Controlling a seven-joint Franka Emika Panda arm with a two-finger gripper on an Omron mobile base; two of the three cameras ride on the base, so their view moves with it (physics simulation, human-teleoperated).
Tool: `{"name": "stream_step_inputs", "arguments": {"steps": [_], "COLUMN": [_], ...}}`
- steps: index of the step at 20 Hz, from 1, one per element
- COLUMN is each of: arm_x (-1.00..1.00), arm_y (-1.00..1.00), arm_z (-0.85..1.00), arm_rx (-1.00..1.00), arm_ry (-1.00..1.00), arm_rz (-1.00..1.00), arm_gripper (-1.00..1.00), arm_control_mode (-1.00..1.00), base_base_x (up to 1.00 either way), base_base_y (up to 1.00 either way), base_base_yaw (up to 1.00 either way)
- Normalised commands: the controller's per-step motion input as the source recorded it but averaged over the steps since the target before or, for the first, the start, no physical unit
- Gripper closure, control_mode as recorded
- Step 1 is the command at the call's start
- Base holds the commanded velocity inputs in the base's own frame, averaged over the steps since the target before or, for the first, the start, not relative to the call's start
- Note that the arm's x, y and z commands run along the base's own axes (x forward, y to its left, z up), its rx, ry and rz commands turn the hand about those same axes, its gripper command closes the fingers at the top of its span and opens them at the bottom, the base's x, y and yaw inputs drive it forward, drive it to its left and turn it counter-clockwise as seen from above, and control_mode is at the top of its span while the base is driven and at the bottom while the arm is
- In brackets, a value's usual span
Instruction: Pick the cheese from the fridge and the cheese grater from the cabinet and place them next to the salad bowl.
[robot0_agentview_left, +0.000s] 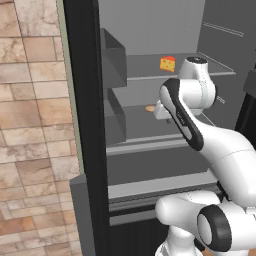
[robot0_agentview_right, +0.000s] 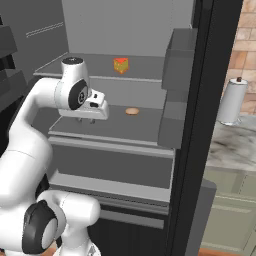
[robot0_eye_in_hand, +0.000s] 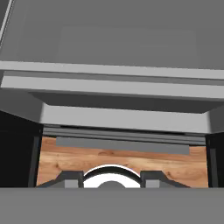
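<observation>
Cheese (robot0_agentview_right: 120, 65) sits on the fridge (robot0_agentview_left: 150, 30) shelf above a tan disc (robot0_agentview_right: 132, 111).

A rendered home kitchen. Centre frame, an open fridge (robot0_agentview_right: 150, 55) with grey shelves and door bins holds cheese (robot0_agentview_right: 120, 65) on an upper shelf and a flat tan disc (robot0_agentview_right: 132, 111), possibly bread, below. At left, a tiled stone wall (robot0_agentview_left: 30, 125). At right, a marbled counter (robot0_agentview_right: 232, 145) carries a paper-towel roll (robot0_agentview_right: 233, 101). Wooden floor (robot0_eye_in_hand: 122, 164) lies below.
</observation>
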Motion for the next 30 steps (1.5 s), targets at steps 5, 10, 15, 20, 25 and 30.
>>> {"name": "stream_step_inputs", "arguments": {"steps": [5, 10, 15, 20, 25, 30], "arm_x": [-0.05, -0.20, -0.16, -0.01, 0.00, 0.00], "arm_y": [-0.05, -0.12, -0.11, -0.10, -0.09, -0.14], "arm_z": [-0.02, 0.12, 0.43, 0.57, 0.58, 0.56], "arm_rx": [0.00, 0.06, 0.00, -0.02, -0.04, 0.00], "arm_ry": [-0.02, -0.28, -0.38, -0.32, -0.36, -0.26], "arm_rz": [0.00, 0.00, 0.00, 0.00, 0.00, -0.01], "arm_gripper": [-1.00, -1.00, -1.00, -1.00, -1.00, -1.00], "arm_control_mode": [-1.00, -1.00, -1.00, -1.00, -1.00, -1.00], "base_base_x": [0.00, 0.00, 0.00, 0.00, 0.00, 0.00], "base_base_y": [0.00, 0.00, 0.00, 0.00, 0.00, 0.00], "base_base_yaw": [0.00, 0.00, 0.00, 0.00, 0.00, 0.00]}}
